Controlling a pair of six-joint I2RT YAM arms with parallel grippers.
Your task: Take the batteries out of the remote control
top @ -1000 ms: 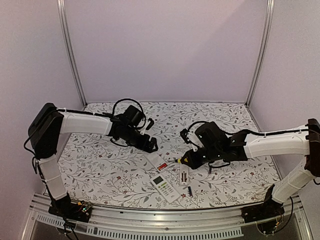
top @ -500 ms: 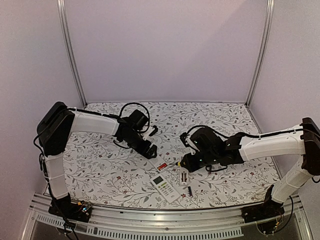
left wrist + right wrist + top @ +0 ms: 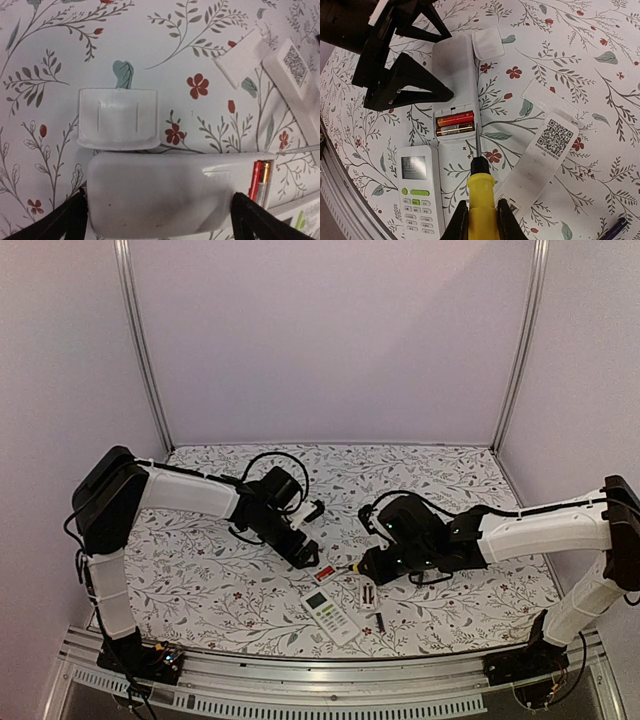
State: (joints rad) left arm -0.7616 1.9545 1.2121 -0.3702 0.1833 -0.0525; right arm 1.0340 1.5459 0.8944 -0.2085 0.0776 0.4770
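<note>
- A robot test cell in a lab is indicated.
- The table point(image 3: 200, 580), covered with a floral sheet, is enclosed by plain pale walls point(image 3: 330, 340) and metal posts point(image 3: 140, 340).
- A left arm point(image 3: 185, 490) and a right arm point(image 3: 540, 530) are mounted by an aluminium rail point(image 3: 330, 680).

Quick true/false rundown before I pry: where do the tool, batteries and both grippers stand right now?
The right gripper is shut on the yellow-handled screwdriver. True.
The battery bay of the white face-down remote is empty. False: two red-orange batteries lie in it.
The left gripper is open, with that remote between its fingers. True.
The white remote with display and green buttons lies face down. False: it lies face up.
The screwdriver's tip points toward the open bay. True.
</note>
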